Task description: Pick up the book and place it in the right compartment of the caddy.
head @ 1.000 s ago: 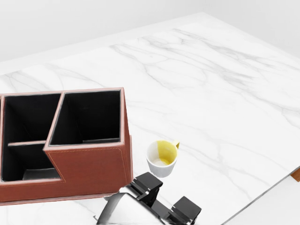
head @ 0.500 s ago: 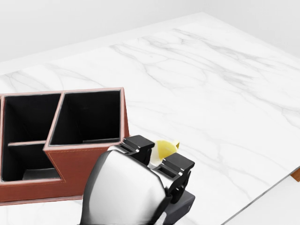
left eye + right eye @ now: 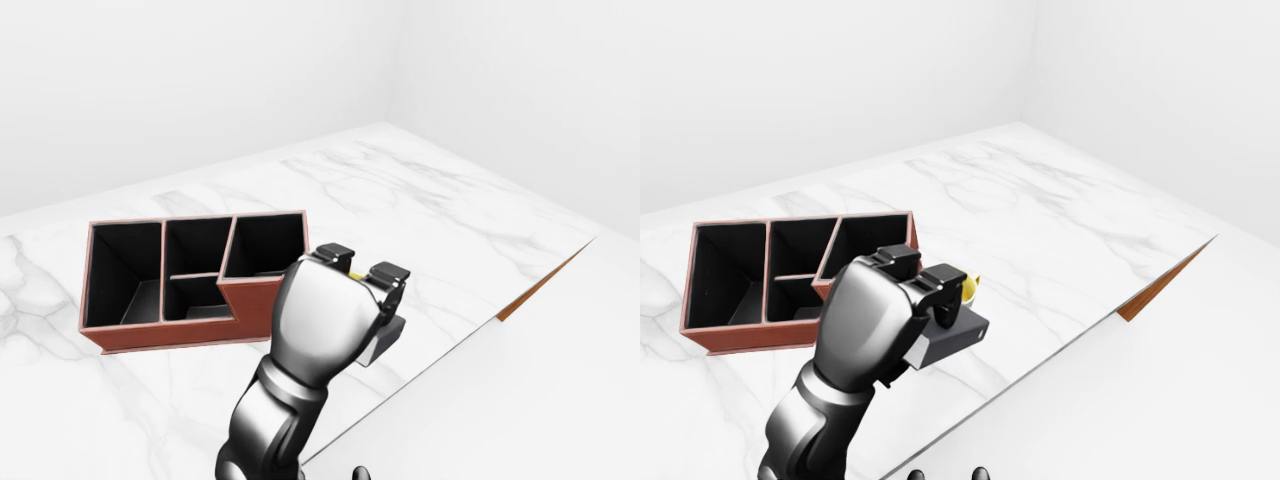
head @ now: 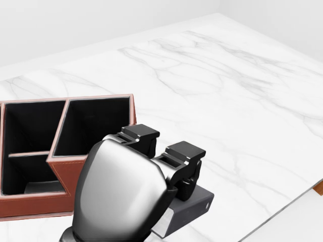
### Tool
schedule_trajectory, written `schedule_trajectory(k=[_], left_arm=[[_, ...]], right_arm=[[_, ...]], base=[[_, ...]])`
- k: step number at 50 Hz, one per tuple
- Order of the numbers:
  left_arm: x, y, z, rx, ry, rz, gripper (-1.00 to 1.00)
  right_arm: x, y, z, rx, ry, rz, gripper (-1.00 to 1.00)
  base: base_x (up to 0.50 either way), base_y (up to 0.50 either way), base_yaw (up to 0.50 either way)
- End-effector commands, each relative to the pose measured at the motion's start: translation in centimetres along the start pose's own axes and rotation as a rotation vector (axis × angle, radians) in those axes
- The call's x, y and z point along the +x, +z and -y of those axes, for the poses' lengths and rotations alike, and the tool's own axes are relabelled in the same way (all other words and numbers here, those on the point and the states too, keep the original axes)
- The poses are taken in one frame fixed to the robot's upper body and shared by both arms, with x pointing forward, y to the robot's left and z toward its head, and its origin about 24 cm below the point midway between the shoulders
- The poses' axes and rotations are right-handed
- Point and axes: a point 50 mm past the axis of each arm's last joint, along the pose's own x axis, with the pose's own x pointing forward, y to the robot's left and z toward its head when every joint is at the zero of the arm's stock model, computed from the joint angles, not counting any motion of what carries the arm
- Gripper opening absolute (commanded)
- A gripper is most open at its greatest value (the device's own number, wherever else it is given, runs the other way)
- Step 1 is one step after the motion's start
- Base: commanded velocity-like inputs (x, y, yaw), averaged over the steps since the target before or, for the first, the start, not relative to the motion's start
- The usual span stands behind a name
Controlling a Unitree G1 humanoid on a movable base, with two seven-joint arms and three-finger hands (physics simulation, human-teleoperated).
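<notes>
Left robot hand (image 4: 166,161) raised, fingers clamped on dark grey book (image 4: 189,209); book above worktop (image 3: 420,200), just right of caddy (image 3: 180,335). Right robot hand almost unseen. Risks: book clips right compartment (image 4: 93,128) wall; knocks white-and-yellow mug (image 3: 970,287), mostly hidden.

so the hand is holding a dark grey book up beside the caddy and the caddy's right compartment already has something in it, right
Not quite. In the head view the caddy has an empty right compartment. The rest holds: the hand has its fingers closed on the dark grey book, beside the caddy.
</notes>
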Motion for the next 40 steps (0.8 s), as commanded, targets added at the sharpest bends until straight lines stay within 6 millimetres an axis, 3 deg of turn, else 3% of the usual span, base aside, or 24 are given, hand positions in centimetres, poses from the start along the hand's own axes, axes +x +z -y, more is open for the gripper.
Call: schedule_trajectory(k=[1,22,34,40], left_arm=[[0.9,-0.6,-1.9,0.001,0.095,-0.009,-1.00],[3.2,-2.4,-5.1,0.068,0.250,-0.029,-1.00],[4.0,-3.5,-5.7,0.126,0.273,-0.030,-1.00],[4.7,-5.1,-5.9,0.164,0.279,-0.053,-1.00]], right_arm=[[0.0,0.0,0.0,0.000,0.001,0.000,1.00],[0.0,-0.2,-0.1,0.000,0.002,-0.007,1.00],[0.0,0.1,-0.1,-0.003,0.004,0.004,1.00],[0.0,-0.1,0.0,-0.002,0.001,-0.005,1.00]], base=[[0.00,0.00,0.00],[0.00,0.00,0.00],[0.00,0.00,0.00],[0.00,0.00,0.00]])
